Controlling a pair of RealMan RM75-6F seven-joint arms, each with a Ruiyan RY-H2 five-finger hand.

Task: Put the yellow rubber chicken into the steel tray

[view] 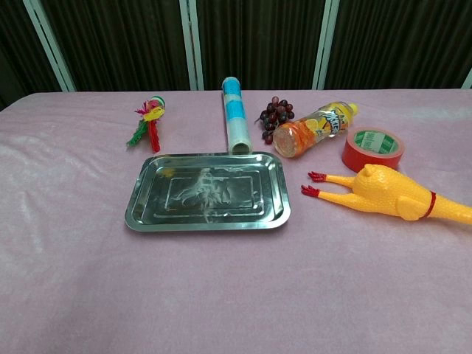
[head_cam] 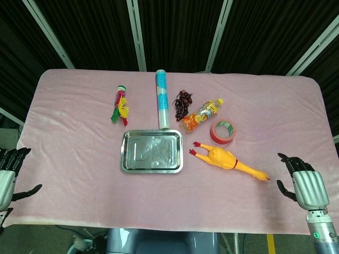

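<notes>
One yellow rubber chicken (head_cam: 229, 159) lies on the pink tabletop (head_cam: 69, 137) right of centre, just right of the single steel tray (head_cam: 152, 151) and apart from it; the chest view cuts off its head. Behind it — one red tape roll (head_cam: 223, 132), one orange drink bottle (head_cam: 201, 115) with unreadable label, grapes (head_cam: 183, 102), a tube (head_cam: 162, 99), a feathered toy (head_cam: 121, 105). Left hand (head_cam: 10, 172) and right hand (head_cam: 304, 182) sit at the lower corners — both released, fingers spread.

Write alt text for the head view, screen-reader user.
A yellow rubber chicken lies on a pink table just right of an empty steel tray, with both robot hands, left hand and right hand, open at the near corners. Behind: a red tape roll, bottle, grapes, tube and feathered toy.
</notes>
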